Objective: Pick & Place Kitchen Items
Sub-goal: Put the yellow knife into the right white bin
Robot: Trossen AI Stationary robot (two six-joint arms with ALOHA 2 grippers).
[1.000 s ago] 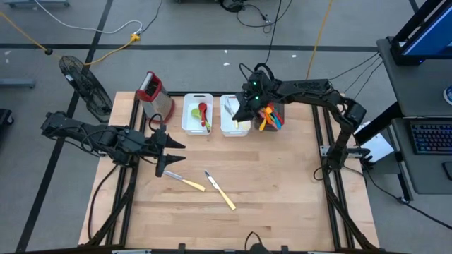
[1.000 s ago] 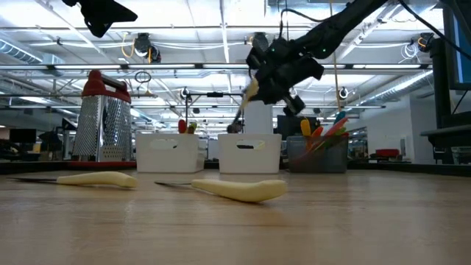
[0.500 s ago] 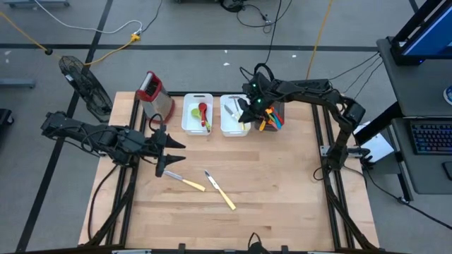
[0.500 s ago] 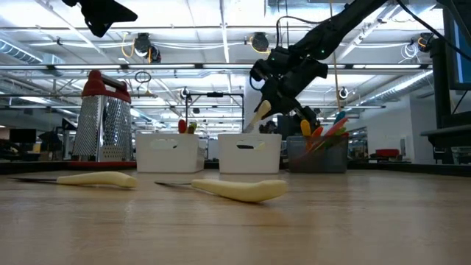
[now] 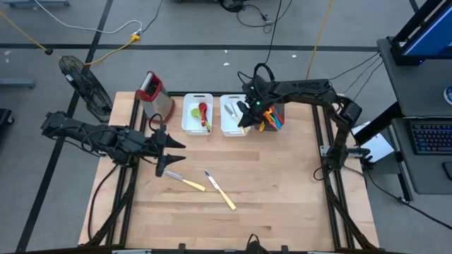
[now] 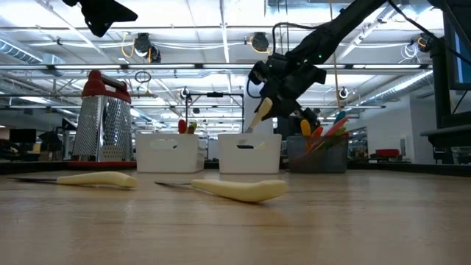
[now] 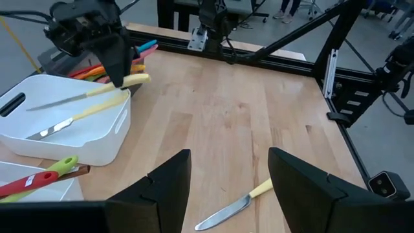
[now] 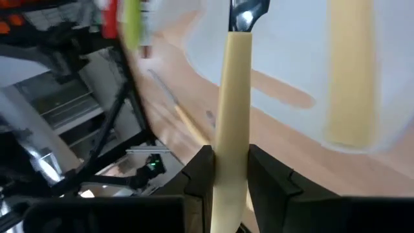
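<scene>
The wooden table (image 5: 282, 183) is carrying, along its far edge, a red-topped box grater (image 5: 154, 95), two white bins and a dark bin (image 5: 272, 116) that is holding orange, blue and pink utensils (image 5: 270, 120). The left arm is waiting over the table's left side, its left gripper (image 5: 175, 154) hovering with fingers spread apart and nothing between them. The right arm is reaching across the far edge, and the right gripper (image 5: 244, 116) is hanging over the right white bin (image 5: 232, 128), fingers clamped on the pale yellow handle of a knife (image 6: 263, 112); in the low view that handle is tilting downward above the bin's rim, and in the right wrist view the metal blade is pointing into the bin. Inside that bin one more yellow-handled knife is lying. The left white bin (image 5: 191, 125) is containing a green spoon (image 5: 195, 111) and a red spoon (image 5: 203, 113). On the open table surface, two yellow-handled knives are lying near each other: one (image 5: 185, 182) just beside the left gripper, the other (image 5: 220, 190) slightly nearer the table's middle.
</scene>
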